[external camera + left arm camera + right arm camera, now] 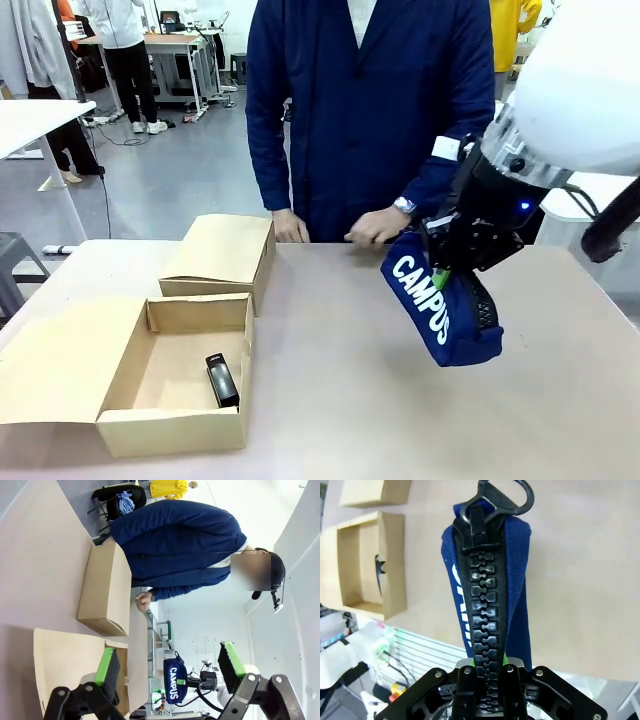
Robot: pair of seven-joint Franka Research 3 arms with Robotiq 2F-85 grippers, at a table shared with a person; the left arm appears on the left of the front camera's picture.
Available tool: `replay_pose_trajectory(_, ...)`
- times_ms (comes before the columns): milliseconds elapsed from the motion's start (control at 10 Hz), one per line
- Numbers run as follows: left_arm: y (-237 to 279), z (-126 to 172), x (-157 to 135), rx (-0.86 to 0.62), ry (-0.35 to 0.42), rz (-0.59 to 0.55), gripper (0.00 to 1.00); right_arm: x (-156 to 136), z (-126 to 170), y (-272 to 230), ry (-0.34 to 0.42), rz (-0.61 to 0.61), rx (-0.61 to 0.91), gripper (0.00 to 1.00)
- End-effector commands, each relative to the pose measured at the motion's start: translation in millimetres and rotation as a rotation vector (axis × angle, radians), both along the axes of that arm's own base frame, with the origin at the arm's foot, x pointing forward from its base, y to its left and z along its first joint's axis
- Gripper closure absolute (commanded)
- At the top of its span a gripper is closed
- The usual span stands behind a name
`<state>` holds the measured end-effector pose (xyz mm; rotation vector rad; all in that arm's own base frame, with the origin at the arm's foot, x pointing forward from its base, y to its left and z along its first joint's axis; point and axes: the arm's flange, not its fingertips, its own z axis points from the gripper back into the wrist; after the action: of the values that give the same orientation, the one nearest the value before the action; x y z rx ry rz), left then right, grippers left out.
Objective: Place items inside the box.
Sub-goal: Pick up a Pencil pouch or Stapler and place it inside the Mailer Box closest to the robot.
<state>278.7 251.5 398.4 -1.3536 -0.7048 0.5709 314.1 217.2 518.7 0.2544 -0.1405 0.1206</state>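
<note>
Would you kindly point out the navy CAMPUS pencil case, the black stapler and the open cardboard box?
navy CAMPUS pencil case (428, 303): front view, its lettered side.
black stapler (222, 380): front view, its top face.
open cardboard box (170, 433): front view, its near wall.

The open box (125, 425) sits on the table (340, 410) in the lower left of the front frame. The stapler (222, 381) lies inside it, near its right wall. A second box (222, 252) stands just behind it. At centre right the CAMPUS pencil case (440, 312) hangs above the table from the right gripper (450, 262), well apart from both boxes. The person (370, 110) stands behind the table at upper centre, hands (378, 225) at its far edge.
</note>
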Motion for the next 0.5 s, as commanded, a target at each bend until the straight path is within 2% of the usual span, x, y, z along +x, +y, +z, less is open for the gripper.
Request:
replay_pose_trajectory(0,-3.1,0.3,-1.9,-0.002,-0.014,0.0,0.0,-1.9,-10.1,22.9,-0.024,0.008,-0.021,0.92)
replay_pose_trajectory(100,-3.1,0.3,-1.9,-0.002,-0.014,0.0,0.0,6.6,-12.5,46.0,-0.107,-0.039,0.095,0.92)
replay_pose_trajectory(200,-3.1,0.3,-1.9,-0.002,-0.014,0.0,0.0,7.3,-15.5,79.8,-0.066,0.012,0.182,0.92)
replay_pose_trajectory(400,-3.1,0.3,-1.9,-0.002,-0.014,0.0,0.0,1.1,-24.1,157.8,-0.095,0.029,0.234,0.92)
